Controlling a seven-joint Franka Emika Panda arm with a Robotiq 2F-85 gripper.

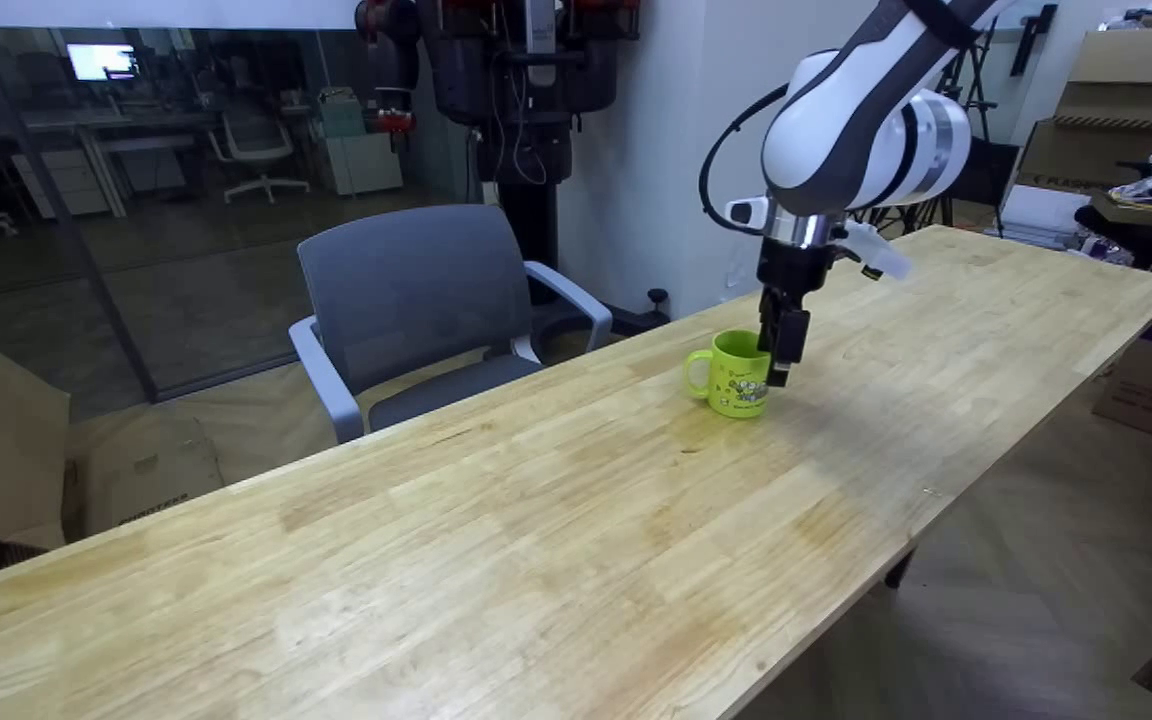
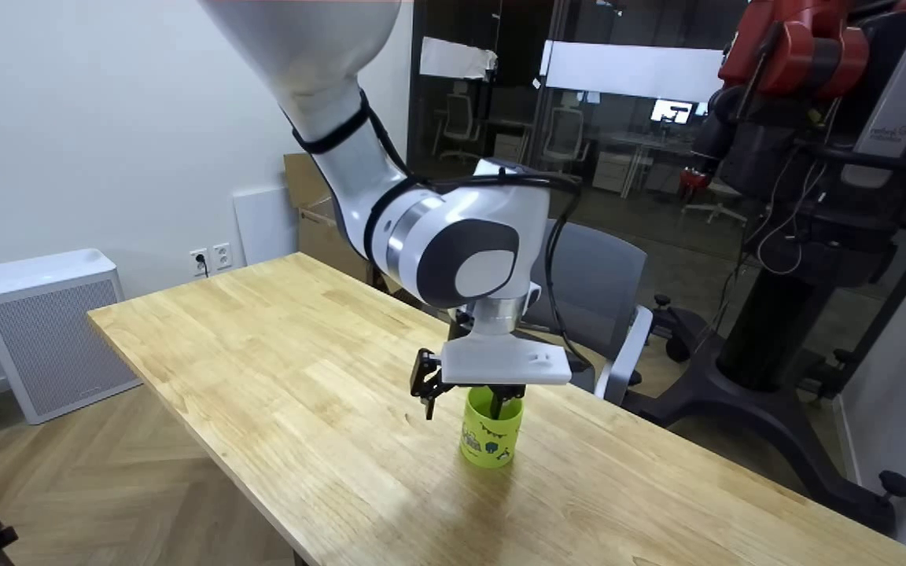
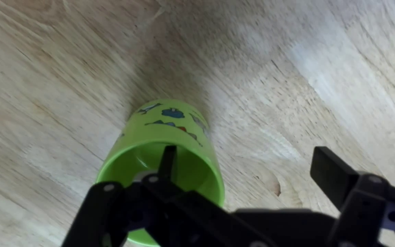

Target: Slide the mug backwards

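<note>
We have the gripper [image 2: 462, 410] spread apart with nothing clasped, and the mug [image 2: 490, 437] stands upright on the table [image 1: 476, 530] under one side of it: one finger [image 3: 167, 163] reaches down inside the mug, while the other finger [image 3: 334, 174] hangs outside, well apart from the wall. We judge that the inner finger is meant to drag the mug from within, and the chief danger is tipping: if that finger bears on the wall only near the rim, the base may catch and the mug lean over. How deep the fingertip sits we cannot be sure, since the wall hides it in an exterior view. Too deep, and it could scrape the bottom and jam. A single off-centre contact might also spin the mug, swinging the handle [image 1: 690, 373], which in an exterior view points away from the gripper. Closing the jaws midway would pinch the wall and risk a lift instead of a slide.
</note>
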